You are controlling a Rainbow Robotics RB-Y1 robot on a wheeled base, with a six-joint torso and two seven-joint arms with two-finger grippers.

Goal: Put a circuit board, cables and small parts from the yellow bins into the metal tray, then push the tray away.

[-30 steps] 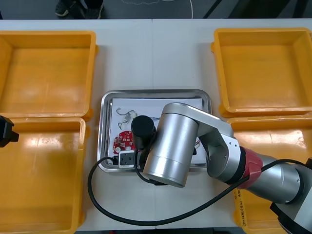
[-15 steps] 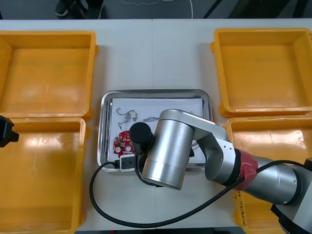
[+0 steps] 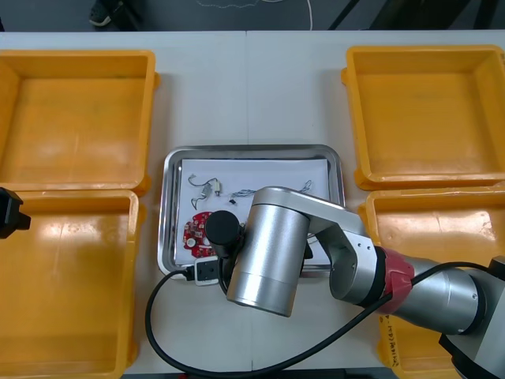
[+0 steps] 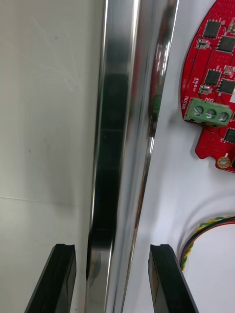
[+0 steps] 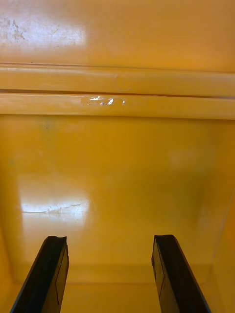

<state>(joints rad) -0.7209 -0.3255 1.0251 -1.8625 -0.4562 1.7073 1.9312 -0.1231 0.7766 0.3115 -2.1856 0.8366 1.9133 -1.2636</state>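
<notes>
The metal tray (image 3: 252, 149) sits mid-table with a white liner. On the liner lie a round red circuit board (image 3: 195, 230) and small metal parts (image 3: 207, 188). My right arm (image 3: 264, 253) covers the tray's near half. In the right wrist view my right gripper (image 4: 112, 250) stands open astride the tray's shiny rim (image 4: 122, 122), one finger over the table and one over the liner. Beyond the inner finger lie the circuit board (image 4: 215, 73) and a red and yellow cable (image 4: 205, 232). My left gripper (image 5: 110, 242) hangs open over a yellow bin floor.
Four yellow bins flank the tray: far left (image 3: 75, 118), near left (image 3: 63, 284), far right (image 3: 426, 110) and near right (image 3: 442, 225), all bare inside. My left arm (image 3: 8, 213) is parked at the left edge. A black cable (image 3: 158, 332) loops off the right arm.
My right arm has barely moved, and its wrist still sits at the tray's near rim. The tray and the left arm have stayed put.
</notes>
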